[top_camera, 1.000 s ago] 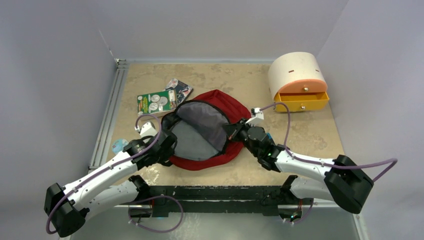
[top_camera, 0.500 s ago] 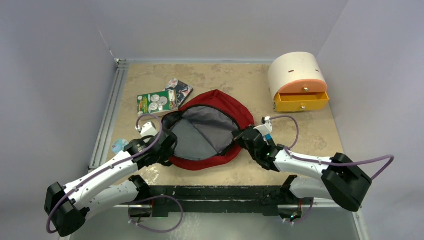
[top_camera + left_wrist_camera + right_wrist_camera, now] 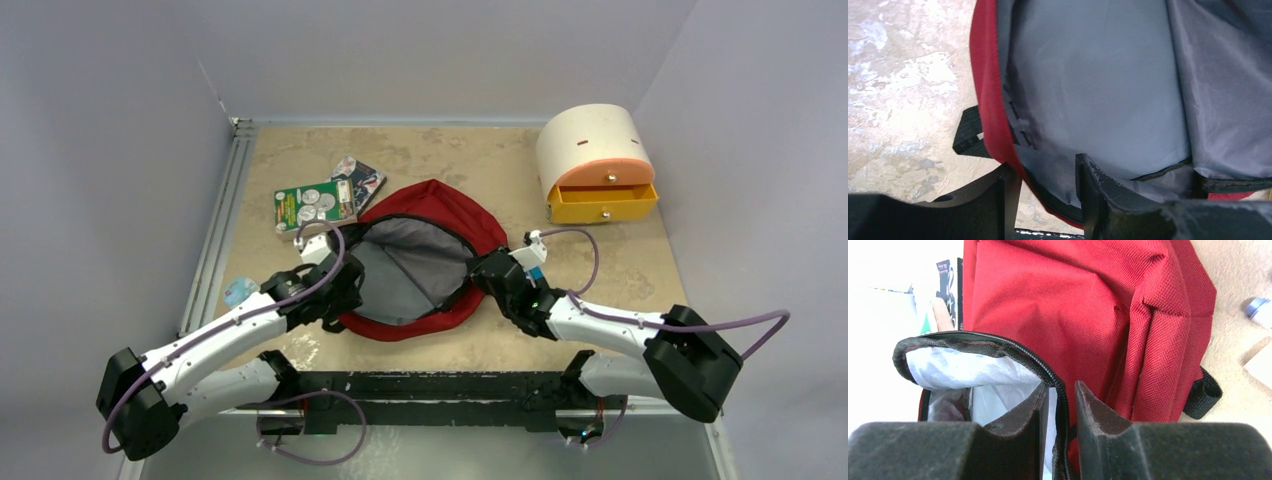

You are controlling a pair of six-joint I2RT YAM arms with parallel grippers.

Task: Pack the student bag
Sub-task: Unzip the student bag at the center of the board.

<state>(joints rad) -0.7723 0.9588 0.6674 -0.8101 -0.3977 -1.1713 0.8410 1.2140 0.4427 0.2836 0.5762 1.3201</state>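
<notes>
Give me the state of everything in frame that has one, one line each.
student bag: unzipped, mouth held wide, grey lining showing
left gripper: partly open around the bag's left rim
right gripper: slightly open around its zipper rim
drawer box: lower yellow drawer pulled out, upper one shut
two books: lying flat, outside the bag

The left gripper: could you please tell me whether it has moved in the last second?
Yes. The left gripper has shifted right and up the view, nearer the green book.
</notes>
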